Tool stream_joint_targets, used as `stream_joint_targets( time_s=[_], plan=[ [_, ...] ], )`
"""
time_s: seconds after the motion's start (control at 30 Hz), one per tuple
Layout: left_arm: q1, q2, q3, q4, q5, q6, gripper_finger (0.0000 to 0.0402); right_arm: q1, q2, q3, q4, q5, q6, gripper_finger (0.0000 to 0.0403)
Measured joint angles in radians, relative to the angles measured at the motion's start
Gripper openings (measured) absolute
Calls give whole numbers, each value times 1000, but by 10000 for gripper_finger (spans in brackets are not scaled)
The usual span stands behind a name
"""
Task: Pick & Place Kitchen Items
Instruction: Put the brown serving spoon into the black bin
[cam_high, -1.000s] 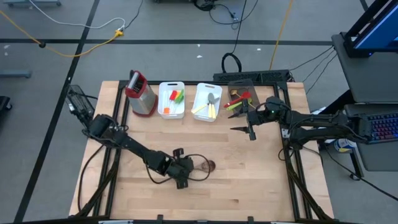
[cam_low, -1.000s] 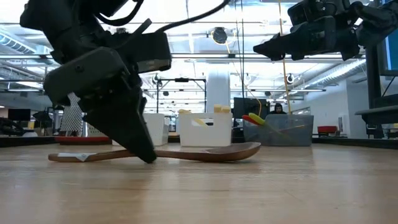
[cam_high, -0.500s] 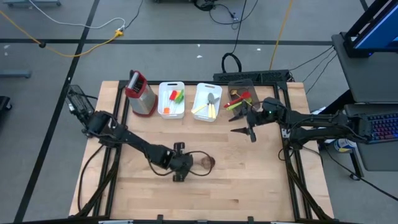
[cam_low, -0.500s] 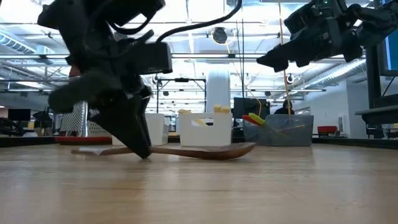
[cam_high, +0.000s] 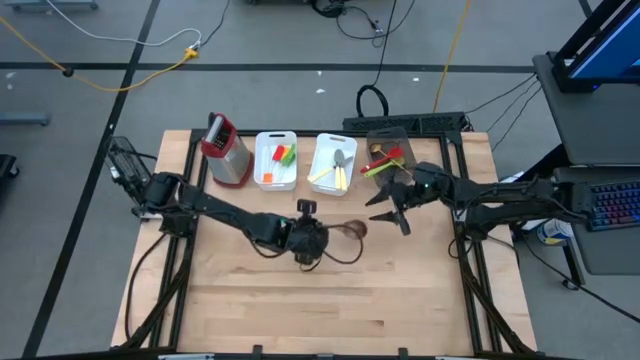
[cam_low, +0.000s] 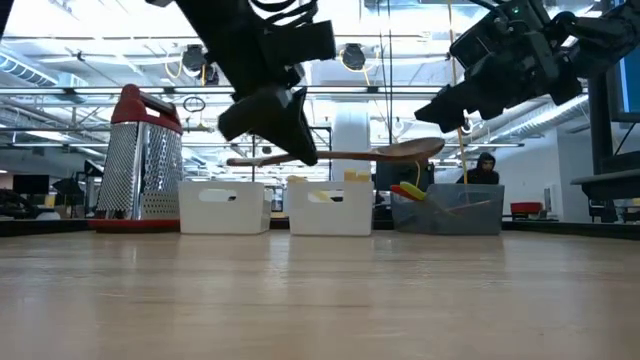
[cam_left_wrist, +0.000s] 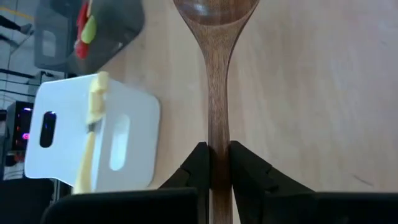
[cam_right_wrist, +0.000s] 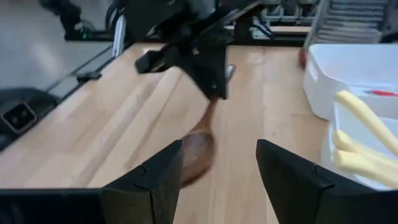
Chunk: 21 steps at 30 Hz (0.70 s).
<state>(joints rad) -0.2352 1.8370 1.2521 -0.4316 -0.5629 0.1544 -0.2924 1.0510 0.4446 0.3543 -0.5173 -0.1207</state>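
Observation:
My left gripper (cam_high: 308, 240) is shut on the brown wooden spoon (cam_low: 340, 155) above the middle of the table. The spoon's bowl (cam_high: 352, 229) points toward the table's right. My right gripper (cam_high: 385, 207) hangs open in the air just right of the bowl, in front of the grey bin, with nothing between its fingers. In the right wrist view the spoon (cam_right_wrist: 198, 149) and my left gripper show beyond the open fingers. My left gripper pinches the spoon's handle (cam_left_wrist: 217, 163) between its two fingers, nearer the handle's free end (cam_low: 235, 161) than the bowl (cam_low: 415, 149). The fingers slant down onto it from above and from the table's left. The spoon hangs about level, lifted clear of the table.
Along the far edge stand a red-topped metal grater (cam_high: 226, 150), two white bins (cam_high: 277, 160) (cam_high: 334, 163) with utensils and coloured pieces in them, and a grey bin (cam_high: 385, 155) with red and green items. Bare wooden table (cam_high: 330, 310) lies on the near side.
My left gripper has risen from the table with the spoon and gone toward the far edge and the right, rolling its wrist. The spoon, which lay flat on the table, now hangs level above it. My right gripper has sunk a little.

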Motion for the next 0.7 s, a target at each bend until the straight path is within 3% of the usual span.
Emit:
stream_joint_targets(
  time_s=[0.3, 0.6, 0.7],
  plan=[
    [83, -1, 3, 9, -43, -33, 26, 104, -32, 0, -30, 343, -247, 196],
    [158, -2, 4, 80, -41, -59, 31, 160, -43, 0, -31, 404, -320, 196],
    [184, -2, 5, 122, -39, -62, 30, 183, -43, 0, -31, 487, -374, 196]
  ],
)
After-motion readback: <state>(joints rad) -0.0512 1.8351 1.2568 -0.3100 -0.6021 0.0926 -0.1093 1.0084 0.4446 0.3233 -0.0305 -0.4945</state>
